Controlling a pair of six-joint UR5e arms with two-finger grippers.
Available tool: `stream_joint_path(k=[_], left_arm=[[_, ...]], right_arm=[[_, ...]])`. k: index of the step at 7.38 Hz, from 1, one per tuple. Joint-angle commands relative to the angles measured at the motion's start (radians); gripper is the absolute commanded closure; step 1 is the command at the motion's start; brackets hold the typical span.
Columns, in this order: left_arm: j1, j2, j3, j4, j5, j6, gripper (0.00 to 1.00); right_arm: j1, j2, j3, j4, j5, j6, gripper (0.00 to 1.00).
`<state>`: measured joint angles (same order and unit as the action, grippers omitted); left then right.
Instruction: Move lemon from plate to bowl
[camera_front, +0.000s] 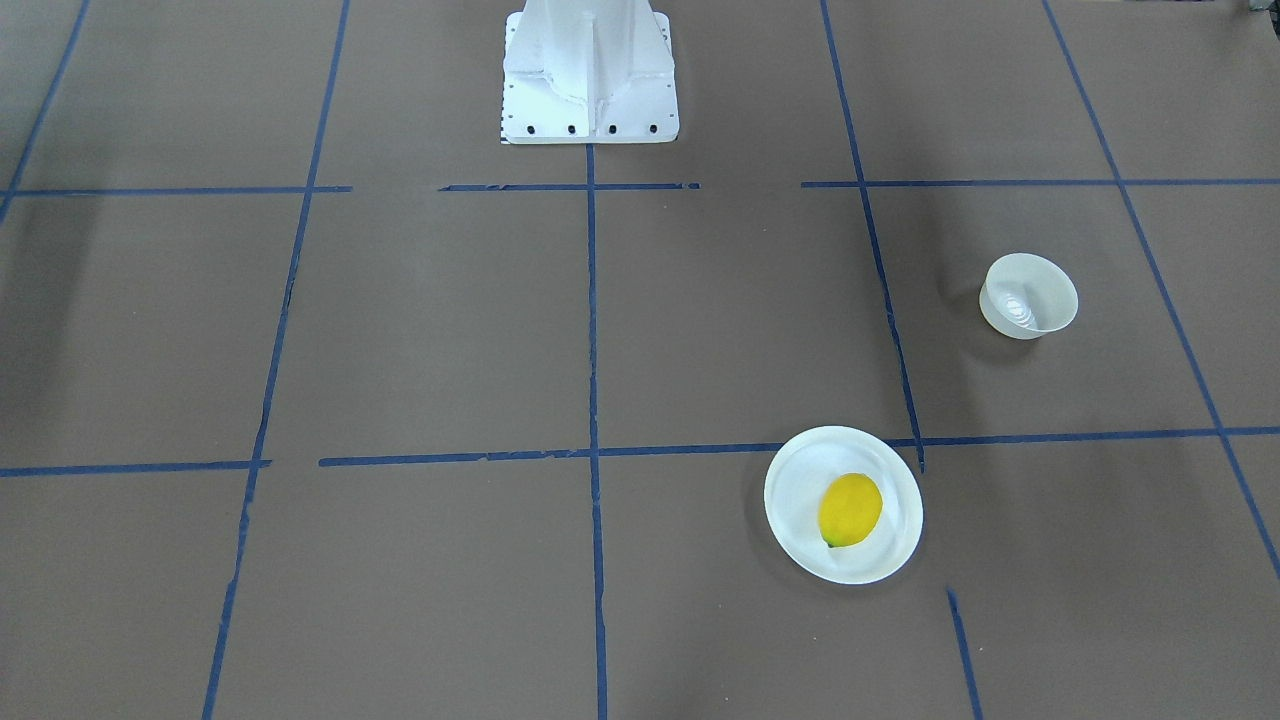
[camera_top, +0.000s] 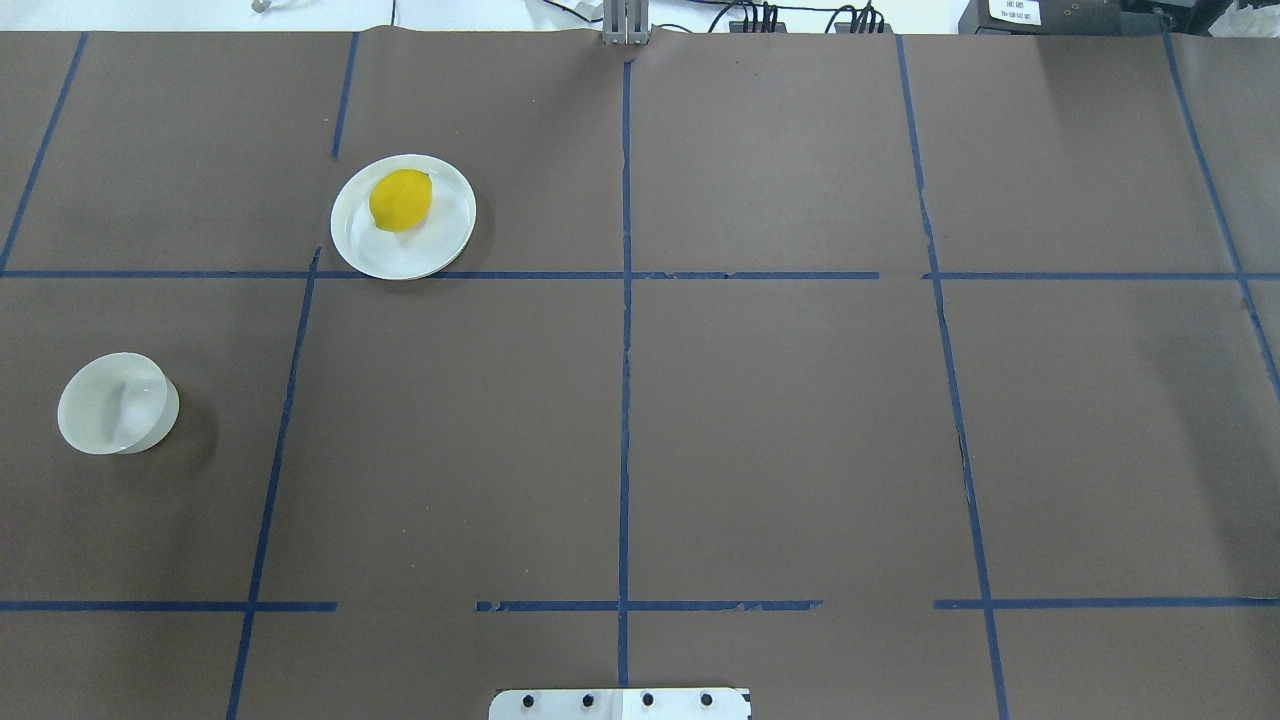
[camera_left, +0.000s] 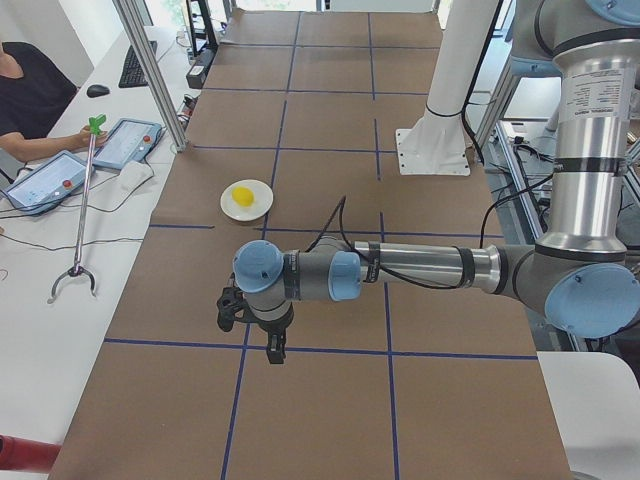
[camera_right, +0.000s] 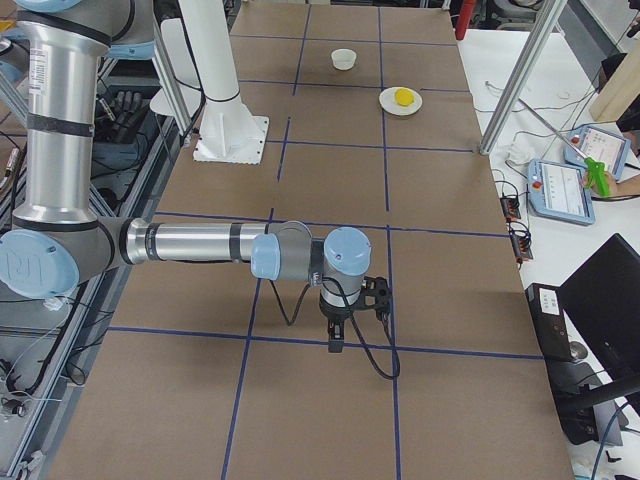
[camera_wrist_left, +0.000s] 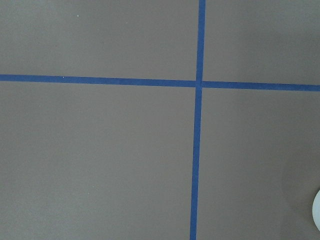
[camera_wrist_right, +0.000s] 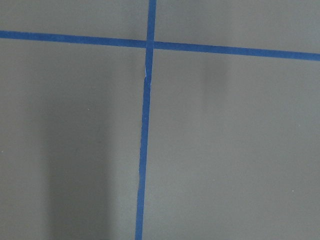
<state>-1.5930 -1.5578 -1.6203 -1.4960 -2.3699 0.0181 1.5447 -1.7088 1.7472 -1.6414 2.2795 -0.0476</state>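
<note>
The yellow lemon (camera_front: 850, 509) lies on the white plate (camera_front: 800, 480). In the overhead view the lemon (camera_top: 400, 200) and plate (camera_top: 440, 242) sit in the upper left. The empty off-white bowl (camera_front: 1030, 295) stands apart from the plate, nearer the robot, and shows at the overhead view's left edge (camera_top: 115, 403). My left gripper (camera_left: 232, 308) hangs high above the table and shows only in the exterior left view. My right gripper (camera_right: 372, 293) shows only in the exterior right view. I cannot tell whether either is open or shut. Both are far from the lemon.
The brown table carries a grid of blue tape lines (camera_top: 625, 300). The robot's white base (camera_front: 588, 75) stands at the table's edge. An operator's tablets (camera_left: 125, 142) and a grabber stick (camera_left: 82, 210) lie on the side bench.
</note>
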Motion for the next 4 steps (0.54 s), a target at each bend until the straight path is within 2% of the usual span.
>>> stream_joint_path(k=[1, 4], left_arm=[[0.004, 0.011, 0.008, -0.018, -0.005, 0.012, 0.00], [0.011, -0.057, -0.003, -0.030, -0.012, 0.002, 0.00]], right_arm=[[0.000, 0.000, 0.000, 0.000, 0.000, 0.000, 0.00], [0.000, 0.000, 0.000, 0.000, 0.000, 0.000, 0.00]])
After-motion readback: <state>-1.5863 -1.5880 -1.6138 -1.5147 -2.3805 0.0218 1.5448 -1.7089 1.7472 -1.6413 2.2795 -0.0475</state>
